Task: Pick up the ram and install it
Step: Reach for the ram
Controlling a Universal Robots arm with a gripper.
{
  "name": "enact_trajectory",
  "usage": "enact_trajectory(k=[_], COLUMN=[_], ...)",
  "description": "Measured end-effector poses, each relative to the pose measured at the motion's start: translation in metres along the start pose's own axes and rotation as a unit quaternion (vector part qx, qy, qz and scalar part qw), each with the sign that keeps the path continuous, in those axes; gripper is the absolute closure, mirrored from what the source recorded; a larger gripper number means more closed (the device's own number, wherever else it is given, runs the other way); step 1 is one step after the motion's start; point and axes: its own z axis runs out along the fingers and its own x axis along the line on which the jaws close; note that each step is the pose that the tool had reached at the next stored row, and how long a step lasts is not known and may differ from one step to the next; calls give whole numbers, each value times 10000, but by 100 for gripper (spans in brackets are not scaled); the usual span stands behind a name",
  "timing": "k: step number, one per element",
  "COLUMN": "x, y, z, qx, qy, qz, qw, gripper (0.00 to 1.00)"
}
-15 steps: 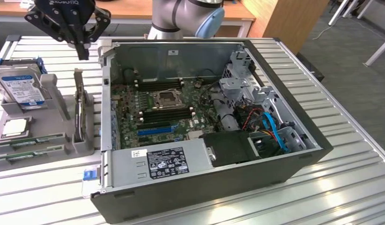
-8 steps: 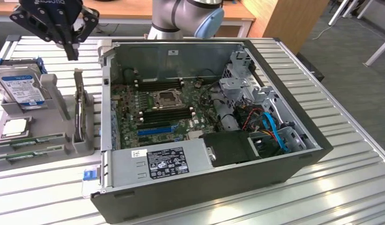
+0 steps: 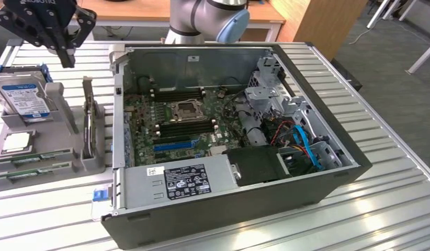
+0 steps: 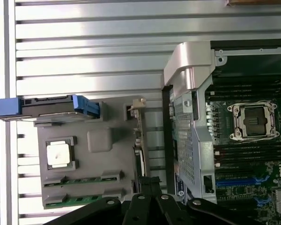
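While reading from the exterior view's left, found the gripper hanging high above the upright hard drive, closed right up, with nothing held. Located the ram standing on its long edge in a groove of the grey fixture, between a loose processor and a twin stick, well apart from the gripper.

Judged step in hand: approach for the pick, nothing lifted yet. To do it well:
- spread the jaws before descending
- square them across the stick's narrow width
- come down at mid-length
- pinch the two faces, not the long edges
- draw straight up out of the groove
- mind the upright card standing just beside on the same fixture

Further right, logged the open computer case holding the motherboard. Read the black memory slots flanking the processor socket as vacant, so judged install undone.

Recorded support as a ribbed aluminium table, bright with glare, mostly taken up by case and fixture. Behind, noted the arm's base and a wooden desk; at far right, grey floor.
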Motion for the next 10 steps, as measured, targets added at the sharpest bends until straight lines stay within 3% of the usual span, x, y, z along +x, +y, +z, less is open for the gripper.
enact_trajectory(k=[10], x=[239], y=[-18], z=[-2], qx=[1], qy=[4], qz=[0], qw=[10000], gripper=[90])
